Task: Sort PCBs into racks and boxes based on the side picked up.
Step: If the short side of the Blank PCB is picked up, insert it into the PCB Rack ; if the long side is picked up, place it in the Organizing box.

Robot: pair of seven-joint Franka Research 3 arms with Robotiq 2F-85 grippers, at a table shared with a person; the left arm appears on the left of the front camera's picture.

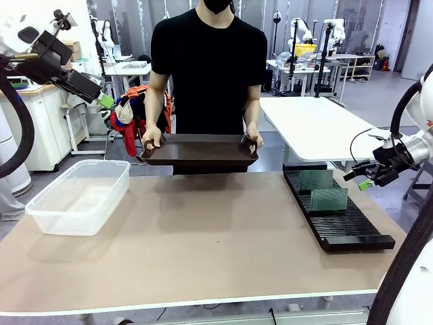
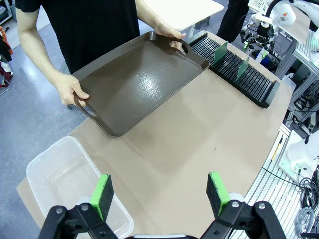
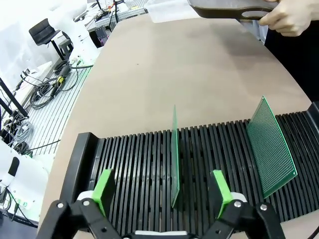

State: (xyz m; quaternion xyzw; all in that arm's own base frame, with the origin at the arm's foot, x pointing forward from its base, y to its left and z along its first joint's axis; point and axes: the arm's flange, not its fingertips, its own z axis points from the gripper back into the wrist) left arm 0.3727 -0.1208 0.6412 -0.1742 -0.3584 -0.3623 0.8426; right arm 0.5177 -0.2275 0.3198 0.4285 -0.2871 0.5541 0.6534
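Two thin green PCBs (image 3: 174, 154) are stood upright in the slotted black rack (image 1: 338, 217), lower right, apparently sorted. Both the right gripper (image 3: 164, 191) and left gripper (image 2: 159, 194) are held apart, empty. The clear plastic box (image 1: 78, 196) sits lower left.

front: faces person across table (image 1: 223, 257) | wrists: look down; both share rack (image 2: 239, 74)
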